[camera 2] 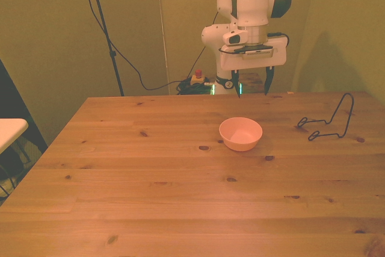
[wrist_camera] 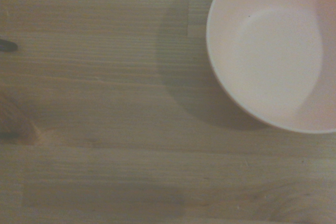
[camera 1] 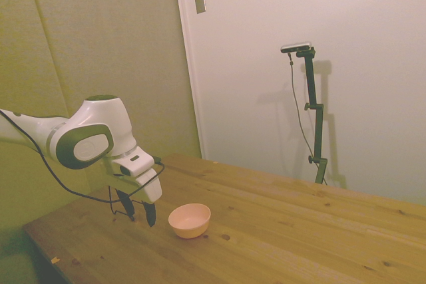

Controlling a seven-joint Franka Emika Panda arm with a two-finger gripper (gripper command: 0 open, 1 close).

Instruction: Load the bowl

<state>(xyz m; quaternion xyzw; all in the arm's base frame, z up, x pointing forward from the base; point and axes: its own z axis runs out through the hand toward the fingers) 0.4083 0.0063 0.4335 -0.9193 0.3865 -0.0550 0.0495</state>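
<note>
Peach-pink bowl (camera 2: 240,133) sits upright and empty on the wooden counter (camera 2: 150,197); the end effector (camera 2: 253,82) hangs spread wide and holding nothing just behind it, likely poised to grasp the rim for loading onto the wire rack (camera 2: 328,121)

White Franka arm (camera 1: 86,134) with a dark-fingered gripper (camera 1: 138,212).

You see glossy white rounded shells with dark grey joint caps and seams. A thin black cable (camera 1: 60,177) loops beneath the wrist. The flat white gripper body carries two short, dark fingers (camera 2: 268,80).
</note>
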